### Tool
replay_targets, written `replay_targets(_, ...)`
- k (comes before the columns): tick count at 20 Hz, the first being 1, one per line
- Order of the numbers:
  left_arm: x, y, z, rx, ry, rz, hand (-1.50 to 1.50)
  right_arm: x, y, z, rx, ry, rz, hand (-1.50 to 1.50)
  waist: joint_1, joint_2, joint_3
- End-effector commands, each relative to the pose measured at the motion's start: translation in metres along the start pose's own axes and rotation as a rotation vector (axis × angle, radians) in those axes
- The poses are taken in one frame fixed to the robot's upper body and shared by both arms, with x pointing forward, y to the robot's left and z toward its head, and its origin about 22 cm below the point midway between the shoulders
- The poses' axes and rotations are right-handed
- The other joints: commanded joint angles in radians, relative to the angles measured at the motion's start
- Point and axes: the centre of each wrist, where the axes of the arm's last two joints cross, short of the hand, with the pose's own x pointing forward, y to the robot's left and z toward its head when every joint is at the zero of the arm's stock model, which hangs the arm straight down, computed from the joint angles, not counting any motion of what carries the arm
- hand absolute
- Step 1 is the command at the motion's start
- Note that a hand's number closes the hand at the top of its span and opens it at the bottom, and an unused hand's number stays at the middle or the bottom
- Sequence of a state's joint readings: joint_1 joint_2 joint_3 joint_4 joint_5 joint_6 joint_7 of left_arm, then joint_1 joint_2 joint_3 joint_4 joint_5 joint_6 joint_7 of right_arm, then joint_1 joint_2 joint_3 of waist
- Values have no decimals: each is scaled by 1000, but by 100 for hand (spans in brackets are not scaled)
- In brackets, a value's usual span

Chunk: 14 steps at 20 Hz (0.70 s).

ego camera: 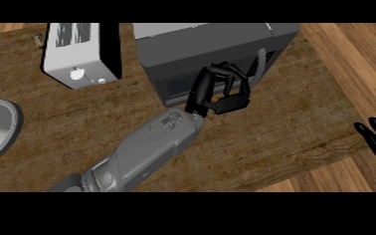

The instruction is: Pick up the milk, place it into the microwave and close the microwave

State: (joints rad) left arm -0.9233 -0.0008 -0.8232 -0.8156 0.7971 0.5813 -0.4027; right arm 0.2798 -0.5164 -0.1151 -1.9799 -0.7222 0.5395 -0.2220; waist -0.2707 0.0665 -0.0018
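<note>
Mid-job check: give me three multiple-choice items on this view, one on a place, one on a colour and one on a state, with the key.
1. Where does the toaster stand relative to the microwave?
A. to its left
B. to its right
C. on top of it

2. What colour is the toaster?
A. red
B. white
C. green

3. What is the state of the milk?
A. lying on the toaster
B. standing beside the toaster
C. not in view

Key:
1 A: the toaster sits at the view's upper left, with the microwave right of it.
2 B: its body is white, against the dark grey microwave.
3 C: no carton shows anywhere on the counter, and the left hand is at the microwave's front.
</note>
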Motion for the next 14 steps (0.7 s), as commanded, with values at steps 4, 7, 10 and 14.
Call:
replay_targets(4, 1, 17, -19, 119, -22, -24, 150, 7, -1, -9, 58, -13, -10, -150, 7, 22, -1)
replay_targets(7, 1, 16, -18, 143, -36, -18, 150, 7, 1, -10, 79, -23, -25, -150, -10, 22, -1)
replay_targets(10, -4, 18, -16, 155, -36, -20, 150, 9, 4, -9, 97, -10, -36, -150, -18, 21, -1)
replay_targets(14, -6, 19, -17, 162, -46, -17, 150, 13, 5, -13, 129, -32, -42, -150, -19, 23, 0)
